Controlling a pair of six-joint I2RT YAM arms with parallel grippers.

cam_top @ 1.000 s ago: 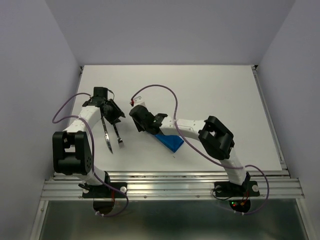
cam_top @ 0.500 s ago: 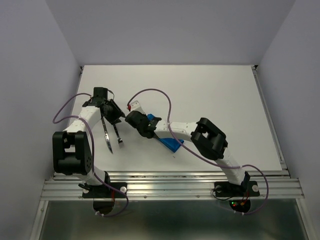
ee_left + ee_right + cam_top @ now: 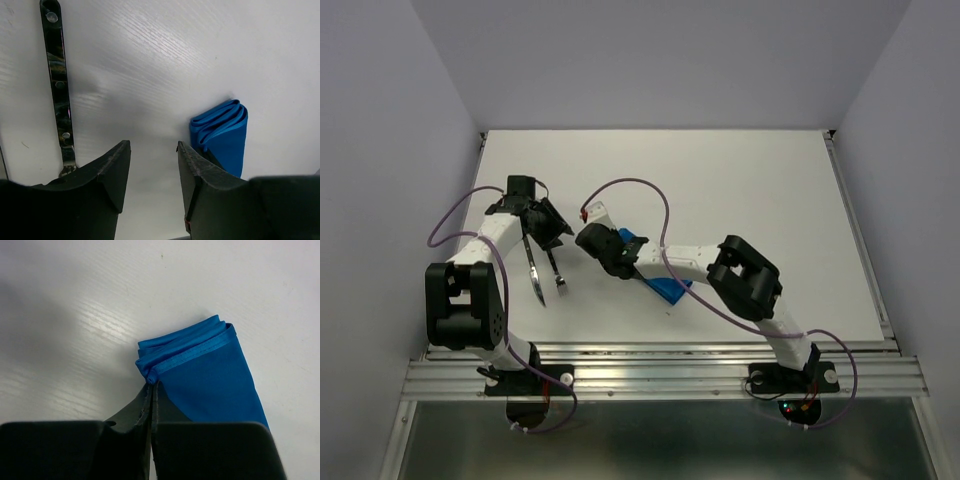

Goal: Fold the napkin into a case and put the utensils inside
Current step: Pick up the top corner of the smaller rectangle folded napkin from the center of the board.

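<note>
The napkin [image 3: 665,288] lies folded into a narrow blue strip on the white counter [image 3: 740,190], just in front of the middle and partly hidden under the right arm's forearm. In the right wrist view the napkin [image 3: 210,375] shows several stacked layers at its near end, with a stitched hem running across the top layer.

The right pincer [image 3: 623,258] sits at that end. Its jaws are pressed together, and their tips [image 3: 151,390] pinch the corner of the hemmed edge, where the cloth bunches slightly.

The left pincer [image 3: 545,232] is well to the left of the napkin, above the upper ends of the utensils. Its jaws are spread, with only bare counter between them [image 3: 152,150], and it holds nothing.

The knife [image 3: 533,272] and the fork [image 3: 554,272] lie side by side on the counter, close together and pointing toward the near edge, apart from the napkin. In the left wrist view one utensil shows as a long dark handle [image 3: 57,75] at the left. I cannot tell which one it is. The napkin's folded end [image 3: 227,137] is at the right, beyond the right jaw.
</note>
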